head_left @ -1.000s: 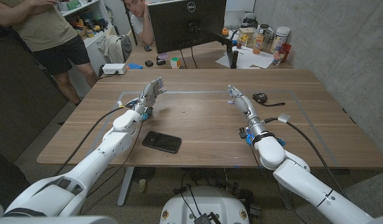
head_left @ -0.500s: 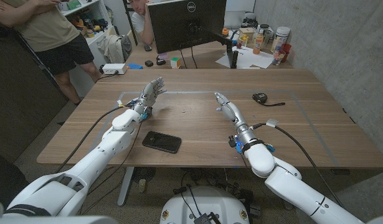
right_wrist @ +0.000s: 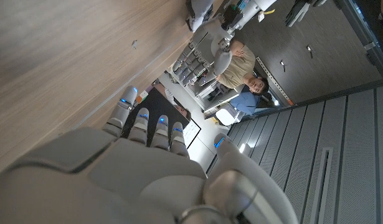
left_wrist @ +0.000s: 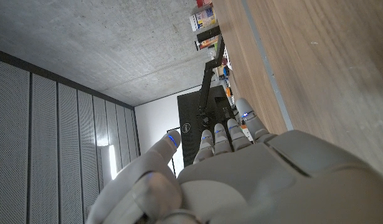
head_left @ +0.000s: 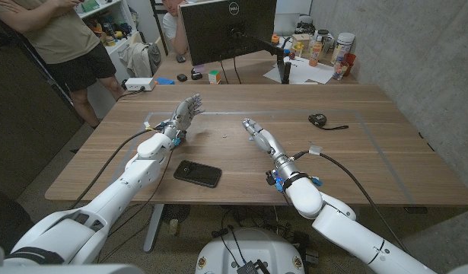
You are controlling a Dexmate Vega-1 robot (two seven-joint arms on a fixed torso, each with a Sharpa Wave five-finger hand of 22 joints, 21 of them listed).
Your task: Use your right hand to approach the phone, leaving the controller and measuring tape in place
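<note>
A black phone (head_left: 197, 173) lies flat on the wooden table (head_left: 241, 164) near its front edge, left of centre. My right hand (head_left: 260, 138) is held on its edge above mid-table, fingers straight and apart, holding nothing, right of and a little beyond the phone. My left hand (head_left: 184, 114) is raised beyond the phone, fingers spread, empty. A black measuring tape (head_left: 319, 119) with its strap lies at the right. In the wrist views each hand's palm shows, left hand (left_wrist: 241, 174), right hand (right_wrist: 141, 168), with nothing in the fingers.
A monitor (head_left: 227, 30) stands at the table's far edge, with bottles and boxes (head_left: 317, 49) beside it. Small items (head_left: 195, 74) and a white box (head_left: 139, 84) lie at the far left. Two people (head_left: 62, 38) are behind the table at the left.
My right hand has swept leftward across the table, from near the measuring tape toward the centre, closer to the phone. The left hand and the phone have stayed put.
</note>
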